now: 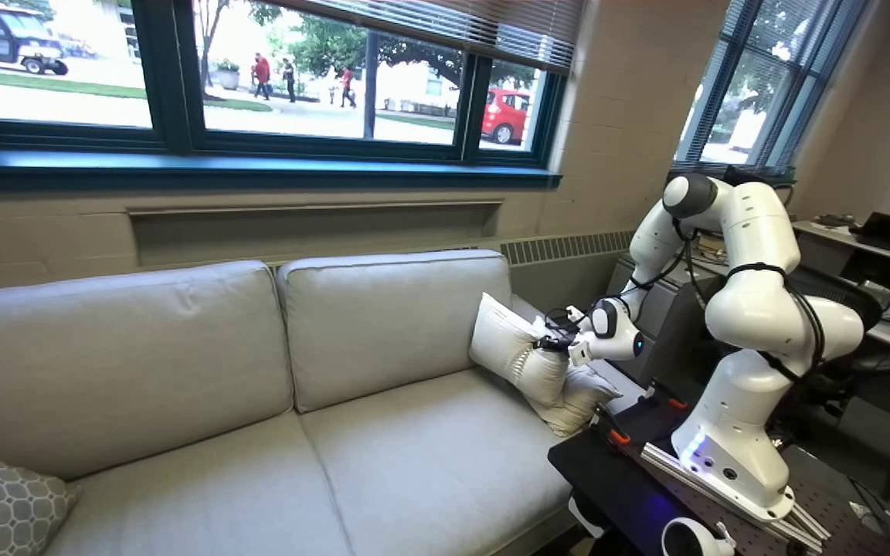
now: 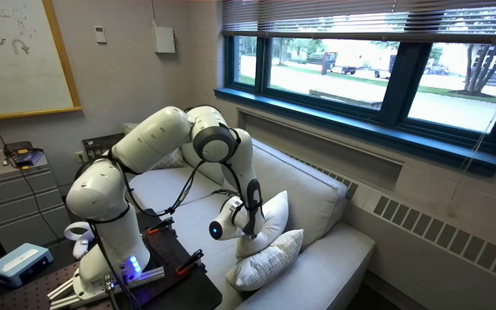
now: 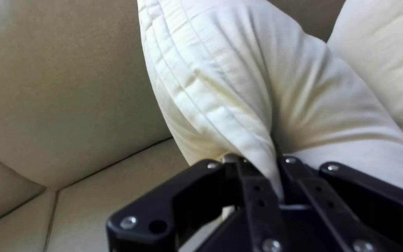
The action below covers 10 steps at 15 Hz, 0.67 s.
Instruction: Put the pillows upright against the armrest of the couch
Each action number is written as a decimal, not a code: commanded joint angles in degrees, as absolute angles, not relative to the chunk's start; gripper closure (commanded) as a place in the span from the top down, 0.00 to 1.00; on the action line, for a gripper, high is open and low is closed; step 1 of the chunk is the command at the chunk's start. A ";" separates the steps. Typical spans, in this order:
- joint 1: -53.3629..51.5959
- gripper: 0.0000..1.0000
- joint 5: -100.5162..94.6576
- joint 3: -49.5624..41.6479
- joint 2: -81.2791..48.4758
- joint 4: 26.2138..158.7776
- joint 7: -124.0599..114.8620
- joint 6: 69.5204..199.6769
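as jaws clamp, pillow pinched between, creased

Office-like lab room | whiteboard with marker sketches | grey drawer cabinet | cluttered desk | robot arm mounted on black bench | pale couch below blind-shaded window
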State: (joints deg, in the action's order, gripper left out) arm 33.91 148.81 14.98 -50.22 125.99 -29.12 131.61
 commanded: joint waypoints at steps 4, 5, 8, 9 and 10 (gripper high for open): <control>34.09 0.04 148.90 17.58 -54.15 121.80 -41.47 138.79; 33.91 0.04 148.90 16.84 -54.41 121.25 -43.24 139.43; 38.12 0.04 148.94 17.18 -56.35 119.25 -45.32 142.94; 30.11 0.04 148.94 10.44 -54.09 120.44 -53.52 139.88; 29.58 0.04 149.06 10.46 -54.00 120.22 -55.35 140.07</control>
